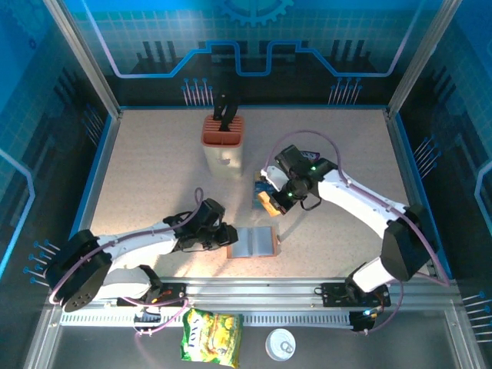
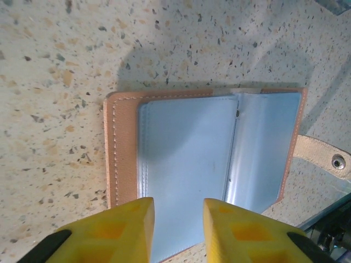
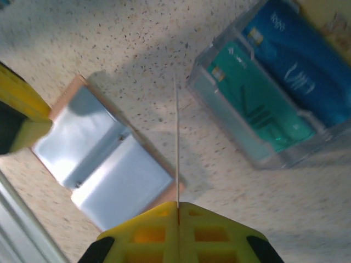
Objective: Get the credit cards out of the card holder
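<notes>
Tabletop (image 1: 154,177), speckled beige, spreads beneath two robot arms inside a blue-lit enclosure. The left arm (image 1: 138,244) reaches in low from the near-left corner, while the right arm (image 1: 361,201) bends in from the near right toward the centre. An orange-topped knife block (image 1: 223,146) stands upright toward the back. A yellow-green snack packet (image 1: 211,337) lies in front of the base rail.

The card holder (image 1: 254,242) lies open and flat on the table near the front, just beside the left gripper (image 1: 229,234). The left wrist camera shows its grey-blue pockets facing up inside a tan stitched border (image 2: 186,153), with the yellow fingers (image 2: 118,230) spread apart over its near edge and holding nothing. A snap strap (image 2: 323,156) sticks out from the far side.

Behind the card holder, the right gripper (image 3: 177,205) is pinched closed on a single credit card (image 3: 176,148), seen edge-on as a thin line. Beside it, a clear tray (image 3: 258,159) holds at least three more credit cards (image 3: 252,104), one teal, one blue and one yellowish, apart from the open card holder (image 3: 101,159).
</notes>
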Robot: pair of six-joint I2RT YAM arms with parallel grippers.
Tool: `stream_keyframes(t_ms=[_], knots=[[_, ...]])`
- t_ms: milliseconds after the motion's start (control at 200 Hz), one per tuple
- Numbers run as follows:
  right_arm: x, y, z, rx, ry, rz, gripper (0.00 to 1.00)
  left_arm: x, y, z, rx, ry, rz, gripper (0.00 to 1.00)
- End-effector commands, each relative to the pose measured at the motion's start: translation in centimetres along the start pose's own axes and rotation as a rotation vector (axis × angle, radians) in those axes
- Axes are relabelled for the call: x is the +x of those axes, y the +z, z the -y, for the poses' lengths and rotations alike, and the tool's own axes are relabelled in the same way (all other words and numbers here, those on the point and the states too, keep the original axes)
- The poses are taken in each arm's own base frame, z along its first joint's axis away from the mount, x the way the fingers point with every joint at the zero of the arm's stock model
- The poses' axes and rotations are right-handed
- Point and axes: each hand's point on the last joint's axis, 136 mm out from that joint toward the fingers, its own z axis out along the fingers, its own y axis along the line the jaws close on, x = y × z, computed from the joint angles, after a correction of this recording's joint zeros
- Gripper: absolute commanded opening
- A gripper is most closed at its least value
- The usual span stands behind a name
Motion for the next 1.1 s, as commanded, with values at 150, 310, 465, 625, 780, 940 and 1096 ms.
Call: stream_keyframes(t_ms=[150, 310, 465, 625, 780, 940, 1096], knots=[[-1.6, -0.3, 2.7, 0.066, -0.369, -0.178, 0.00, -1.0, -1.4, 0.1, -0.020, 0.039, 0.036, 0.31], [-3.1, -0.4, 3.5, 0.060, -0.461, -0.217, 0.00, -1.3, -2.0, 0.6, -0.014, 0.061, 0.043, 0.31], [-5.1, -1.0, 4.1, 0.038, -0.486, -0.198, 0.00, -1.5, -2.4, 0.8, -0.016, 0.075, 0.045, 0.31], [-6.0, -0.7, 5.2, 0.032, -0.512, -0.219, 0.00, -1.6, -2.9, 0.9, -0.018, 0.083, 0.054, 0.31], [-6.5, 0.2, 6.6, 0.028, -0.523, -0.238, 0.00, -1.8, -3.4, 0.9, -0.018, 0.074, 0.074, 0.31], [-6.9, 0.7, 7.5, 0.019, -0.524, -0.245, 0.00, -1.7, -3.6, 0.7, -0.010, 0.055, 0.086, 0.31], [-7.1, 1.0, 7.9, 0.013, -0.533, -0.243, 0.00, -1.6, -3.8, 0.2, -0.016, 0.039, 0.098, 0.31]])
